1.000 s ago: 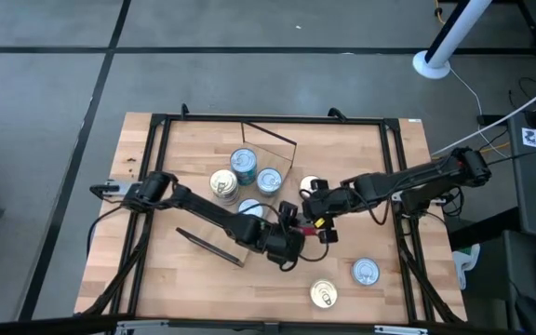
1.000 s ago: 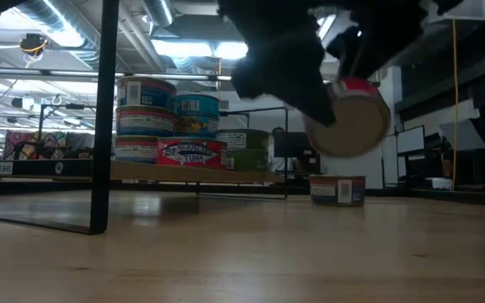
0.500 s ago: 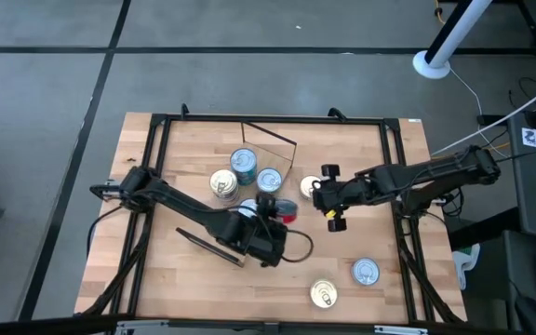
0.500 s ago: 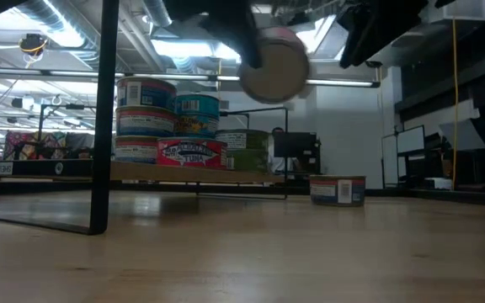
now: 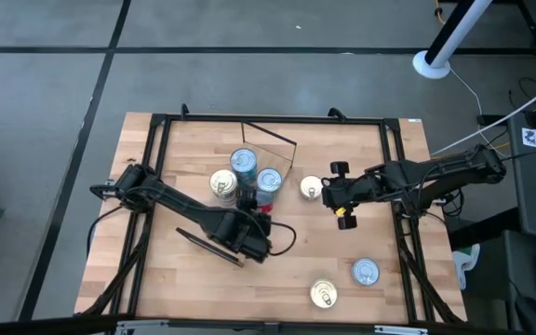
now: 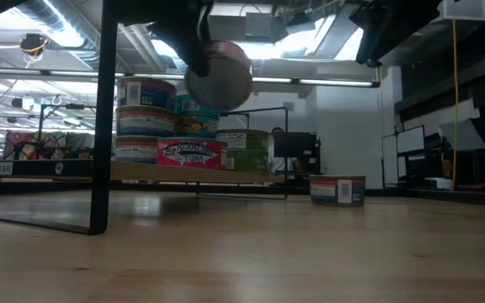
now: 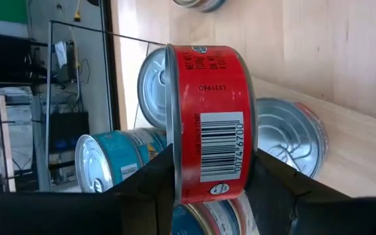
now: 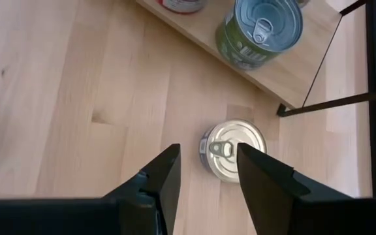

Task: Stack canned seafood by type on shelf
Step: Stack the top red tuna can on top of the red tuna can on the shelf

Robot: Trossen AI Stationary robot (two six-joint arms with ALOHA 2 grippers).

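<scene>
Red can carried to the shelf

Left fingers clamp the red can on edge, stacked cans just beyond; right fingers hover narrow, empty.

Left arm reaches in across the table centre, left gripper raised, fingers clamped on either side of a red-labelled can. Right arm stretched in from the right, right gripper hovering, fingers parted, empty.

"TUNA" on a red-labelled tin on the shelf; barcode digits "0074 6700" on the held red can.
</scene>
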